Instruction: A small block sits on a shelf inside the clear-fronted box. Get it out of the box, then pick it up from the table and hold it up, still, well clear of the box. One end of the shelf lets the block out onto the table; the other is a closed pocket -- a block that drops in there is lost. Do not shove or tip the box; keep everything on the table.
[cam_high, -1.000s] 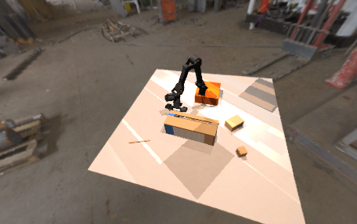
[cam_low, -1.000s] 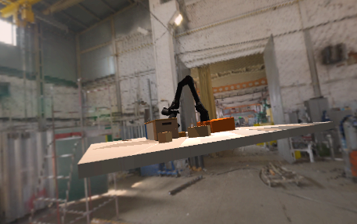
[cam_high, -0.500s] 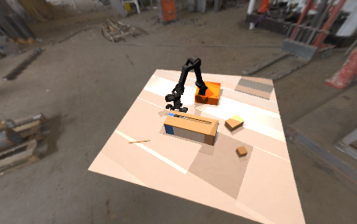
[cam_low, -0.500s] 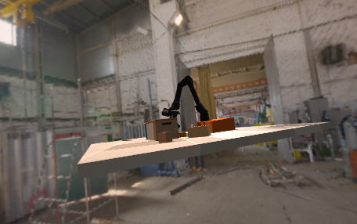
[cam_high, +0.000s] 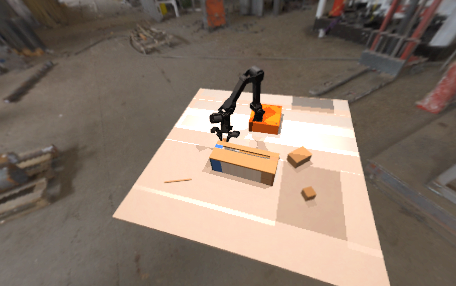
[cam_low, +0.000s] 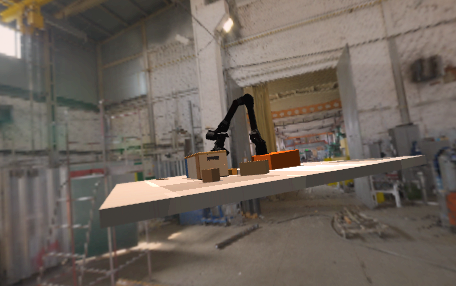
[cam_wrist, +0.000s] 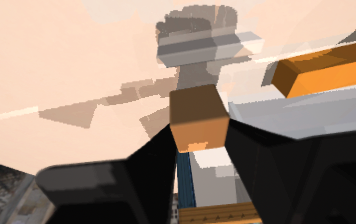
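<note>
Small block (cam_wrist: 198, 118): near-cubic, no clear long axis; in the wrist view its shaded brown face tilts up and its lit orange face points down toward the camera, edges roughly square to the fingers. Pinched between the two black fingers of the gripper (cam_wrist: 200, 145), one finger touching each side. It sits just off the box (cam_high: 244, 163), at the end with the blue wall, on the side toward the orange base (cam_high: 266, 119); whether it touches the table (cam_high: 210, 220) cannot be told from these views.

Top view: gripper (cam_high: 224, 133) hangs just behind the box's blue end, the arm (cam_high: 243, 90) arching back to the orange base, which stands near the box on the same side. The block itself is too small to make out there.

Around the box: a larger tan block (cam_high: 299, 156) just beside the far end from the blue wall, a smaller tan cube (cam_high: 308, 193) farther out beyond that end, a thin stick (cam_high: 178, 180) lying flat off the blue end toward the front. All apart from the box, none touching it. Box upright, long axis running across the table.

Exterior view: gripper (cam_low: 218, 142) low behind the box (cam_low: 207, 164), the cube (cam_low: 211, 174) in front of it.

Block colour: plain tan-orange, flat faces, sharp edges, no markings.
</note>
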